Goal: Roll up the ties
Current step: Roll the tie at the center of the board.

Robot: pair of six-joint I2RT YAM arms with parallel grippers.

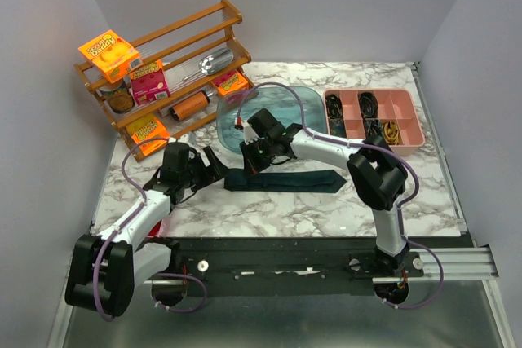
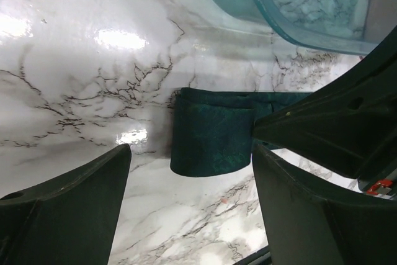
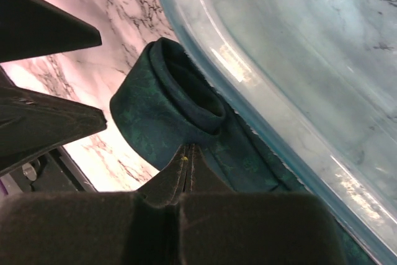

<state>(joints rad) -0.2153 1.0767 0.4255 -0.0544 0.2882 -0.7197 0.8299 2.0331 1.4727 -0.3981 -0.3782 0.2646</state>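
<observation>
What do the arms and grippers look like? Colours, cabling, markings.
Left arm and right arm: white links, black joint housings. A purple cable loops along each. Left gripper and right gripper are black, with tapered wedge-shaped fingers. No sleeves; no readable markings.

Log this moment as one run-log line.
step: roll started | tie: mostly flat, one end looped | right gripper: shut on tie | left gripper: open, facing looped end | tub: behind tie
</observation>
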